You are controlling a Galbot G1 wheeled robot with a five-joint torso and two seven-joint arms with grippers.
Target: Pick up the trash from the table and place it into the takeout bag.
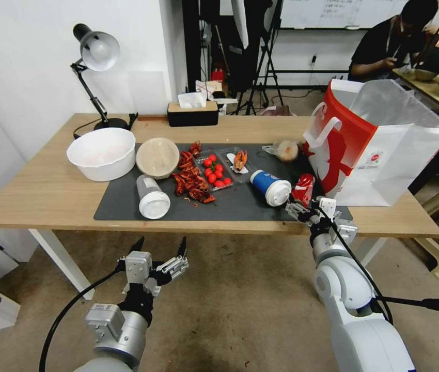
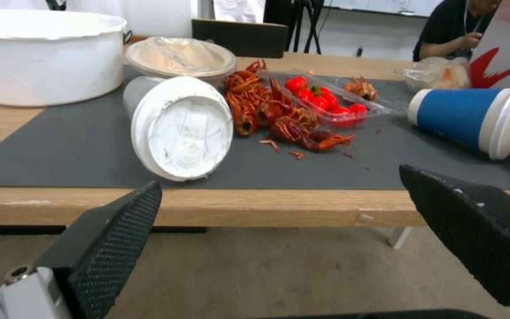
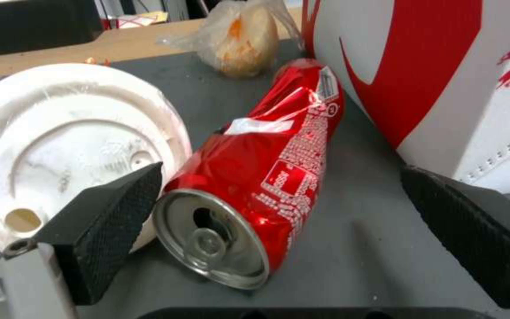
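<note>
- Hanging out front of the worktop [image 1: 49,199], the left gripper [image 1: 160,247] sits a little above table height with its jaws spread wide and nothing in them, pointed at the clear lidded cup [image 1: 152,198] lying on its side.
- Right gripper [image 1: 307,209] is up at the near edge of the worktop, jaws wide apart, lined up on the crushed red can [image 3: 261,177]. Doesn't look like it's touching the can, but hard to say for sure from the wrist view.
- That can lies on the dark mat [image 1: 240,204], squeezed between the blue paper cup [image 1: 270,187] and the takeout bag [image 1: 379,144]. The cup is tipped over too, white lid facing the robot.
- Mid-mat there's a pile of crayfish shells [image 1: 191,181] and a clear tray of cherry tomatoes [image 1: 215,170].
- Farther back, the beige bowl [image 1: 157,157] sits beside a big white bowl [image 1: 102,153], and the small clear bag [image 1: 284,150] lies just beside the takeout bag.
- Takeout bag stands upright at the right end, mouth open.
</note>
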